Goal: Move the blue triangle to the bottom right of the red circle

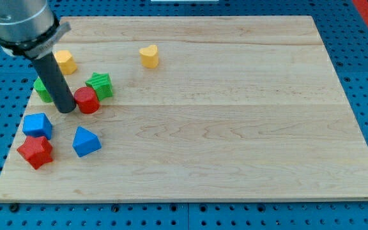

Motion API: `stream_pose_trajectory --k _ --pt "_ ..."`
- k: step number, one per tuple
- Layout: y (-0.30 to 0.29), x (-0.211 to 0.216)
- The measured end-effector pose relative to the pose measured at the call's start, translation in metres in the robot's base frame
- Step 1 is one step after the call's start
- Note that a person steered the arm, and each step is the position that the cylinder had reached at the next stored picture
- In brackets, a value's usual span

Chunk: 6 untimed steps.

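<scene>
No writing can be read. The blue triangle (pixel 85 141) sits low at the frame's left on the bench (pixel 235 128), just below the red circle (pixel 87 99). My tip (pixel 66 110) touches the circle's left side; it has no fingers. Nearby: green star (pixel 99 85), blue cube (pixel 38 125), red star (pixel 36 151), yellow heart (pixel 149 56)

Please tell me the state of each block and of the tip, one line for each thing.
blue triangle: untouched, below red circle
red circle: touching my tip
my tip: on board, left of red circle
green star: against red circle
red star: against blue cube
yellow heart: alone
</scene>
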<state>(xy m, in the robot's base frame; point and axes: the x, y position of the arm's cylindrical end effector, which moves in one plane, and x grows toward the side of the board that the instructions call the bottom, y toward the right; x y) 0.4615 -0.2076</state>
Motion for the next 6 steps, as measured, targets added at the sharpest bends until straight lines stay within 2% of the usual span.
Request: stream_pose_trajectory --k 1,3,5,6 --pt "0.015 0.025" --pt "0.005 0.076" --pt "0.022 0.078" --pt "0.018 0.049"
